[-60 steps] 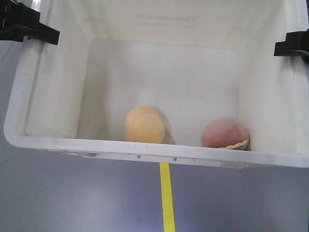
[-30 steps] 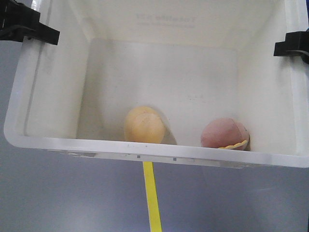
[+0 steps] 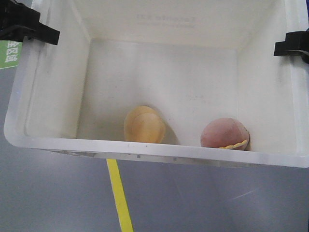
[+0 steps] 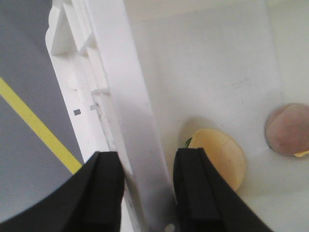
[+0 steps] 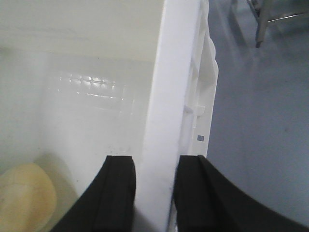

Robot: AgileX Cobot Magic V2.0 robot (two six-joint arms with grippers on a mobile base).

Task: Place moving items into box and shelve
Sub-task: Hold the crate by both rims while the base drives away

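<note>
Box [image 3: 53, 96]: white crate, held above grey floor [image 3: 48, 193], yellow line [image 3: 119, 195] beneath.
Contents: cream ball [image 3: 144, 124] and pinkish-brown ball [image 3: 225, 134], apart, both against near wall.
Left claw [image 4: 147, 193]: clenched on left side wall.
Right claw [image 5: 154, 193]: clenched on right side wall.
Risk: pinch slipping off smooth wall; any tilt rolling loose balls, shifting load.

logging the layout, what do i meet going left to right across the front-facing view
left fingers → cream ball → pink ball → right fingers, both pairs gripping the box
</note>
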